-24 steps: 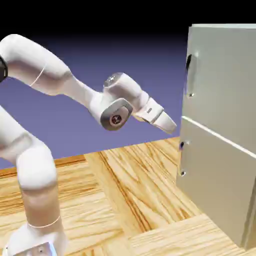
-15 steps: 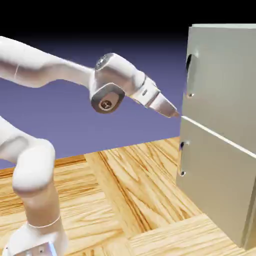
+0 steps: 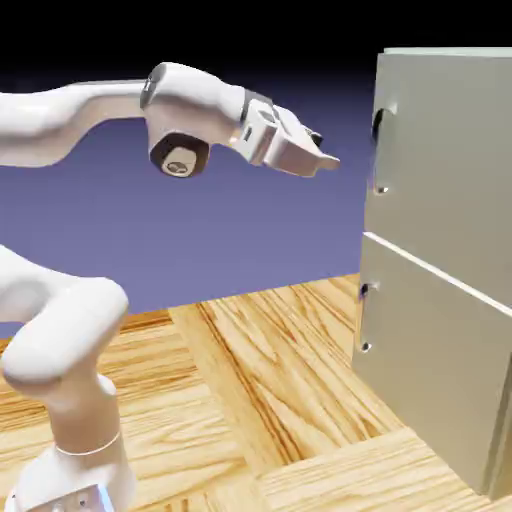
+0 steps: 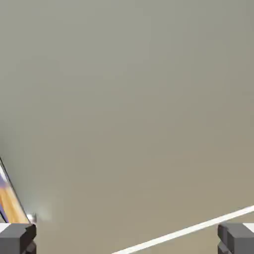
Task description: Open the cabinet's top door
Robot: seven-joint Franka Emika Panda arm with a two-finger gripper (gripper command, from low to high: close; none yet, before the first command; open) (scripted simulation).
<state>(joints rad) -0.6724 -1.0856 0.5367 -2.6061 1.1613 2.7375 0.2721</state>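
Note:
The pale grey-beige cabinet [image 3: 450,300] stands at the right of the exterior view. Its top door [image 3: 450,150] is shut, with a long vertical bar handle [image 3: 380,150] near its left edge. My gripper [image 3: 322,160] hangs in the air left of that handle, at about its height, a short gap away and pointing toward the cabinet. In the hand view the two grey fingertips [image 4: 17,238] sit far apart at the bottom corners with nothing between them, so my gripper [image 4: 127,240] is open. Cabinet panel [image 4: 129,99] fills that view, and a pale seam [image 4: 188,230] crosses its lower right.
Below the top door is the lower door [image 3: 440,370] with a shorter handle [image 3: 364,318], also shut. The wooden table top [image 3: 260,400] stretches from the arm's base to the cabinet's foot. A sliver of wood and backdrop [image 4: 7,198] shows at the hand view's left edge.
The arm has swung upward. My gripper rose from about the level of the seam between the doors to the height of the top handle, and shifted slightly left.

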